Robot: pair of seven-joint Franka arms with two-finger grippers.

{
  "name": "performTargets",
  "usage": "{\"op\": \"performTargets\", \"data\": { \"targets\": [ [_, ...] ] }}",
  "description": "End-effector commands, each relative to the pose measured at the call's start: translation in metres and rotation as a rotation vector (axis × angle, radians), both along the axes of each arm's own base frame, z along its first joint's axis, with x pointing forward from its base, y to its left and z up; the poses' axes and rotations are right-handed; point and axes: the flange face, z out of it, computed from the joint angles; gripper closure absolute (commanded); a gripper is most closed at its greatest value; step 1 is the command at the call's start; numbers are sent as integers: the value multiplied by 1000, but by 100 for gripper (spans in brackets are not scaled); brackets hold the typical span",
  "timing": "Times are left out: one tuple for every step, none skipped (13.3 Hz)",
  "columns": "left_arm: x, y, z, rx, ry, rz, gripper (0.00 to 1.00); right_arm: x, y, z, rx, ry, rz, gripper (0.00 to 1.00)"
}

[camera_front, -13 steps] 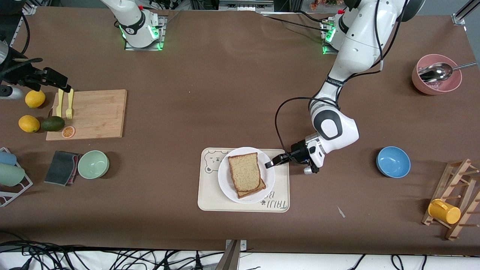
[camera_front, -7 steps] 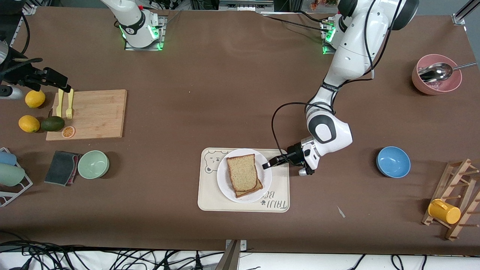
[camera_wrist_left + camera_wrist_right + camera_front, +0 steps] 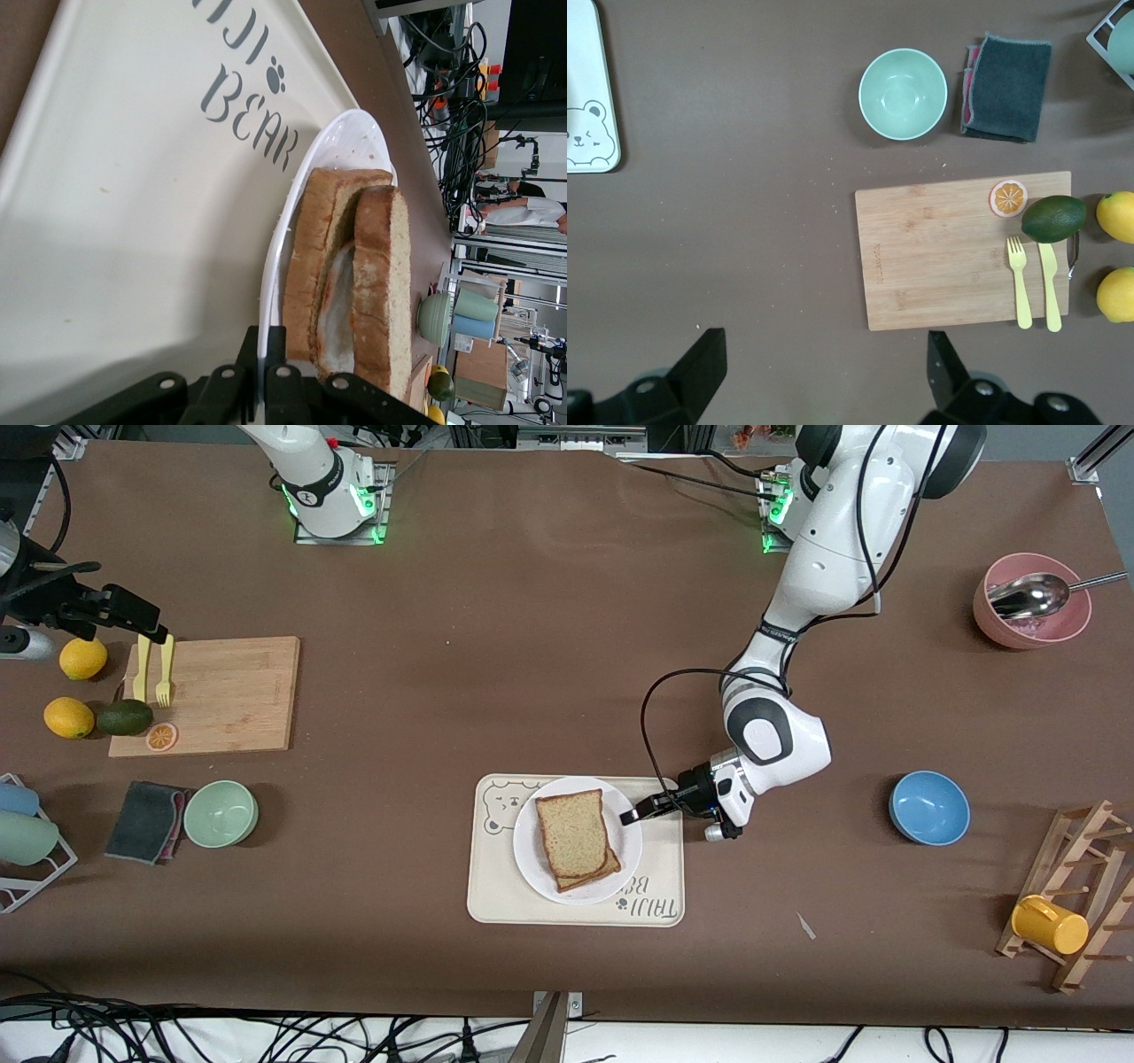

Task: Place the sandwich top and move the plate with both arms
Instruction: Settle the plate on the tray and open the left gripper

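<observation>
The white plate (image 3: 533, 856) rests on the cream bear tray (image 3: 493, 890) near the table's front edge. The sandwich top (image 3: 573, 830), a speckled brown slice, lies on a second slice on the plate. My left gripper (image 3: 630, 816) is shut on the plate's rim at the side toward the left arm's end. In the left wrist view the rim (image 3: 276, 266) runs between the closed fingers of the left gripper (image 3: 267, 341), and egg white shows under the sandwich top (image 3: 383, 266). My right gripper (image 3: 133, 615) waits high over the right arm's end, open (image 3: 824, 354) and holding nothing.
A wooden cutting board (image 3: 213, 695) with yellow cutlery, an avocado and lemons lies toward the right arm's end, with a green bowl (image 3: 221, 813) and a grey cloth nearer the camera. A blue bowl (image 3: 929, 807), a pink bowl (image 3: 1032, 615) and a mug rack (image 3: 1081, 895) stand toward the left arm's end.
My left gripper has lowered the plate with the sandwich onto the tray. The right arm has not moved.
</observation>
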Motion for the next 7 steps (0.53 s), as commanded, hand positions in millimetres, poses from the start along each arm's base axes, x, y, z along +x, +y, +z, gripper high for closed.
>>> {"op": "performTargets", "data": {
  "targets": [
    [10, -1, 5, 4, -24, -9, 100, -1, -2, 6, -5, 0, 3, 0],
    [13, 4, 4, 8, -26, 0, 100, -1, -2, 6, -5, 0, 3, 0],
    [17, 6, 5, 10, -34, 4, 100, -1, -2, 6, -5, 0, 3, 0],
    [19, 10, 4, 16, -36, 8, 100, -1, -2, 6, -5, 0, 3, 0],
    [21, 12, 2, 18, -37, 12, 100, -1, -2, 6, -7, 0, 3, 0],
    [21, 12, 2, 18, -37, 13, 100, -1, -1, 6, -5, 0, 3, 0],
    [19, 13, 1, 12, -30, 23, 100, -1, -2, 6, -7, 0, 1, 0]
  ]
}}
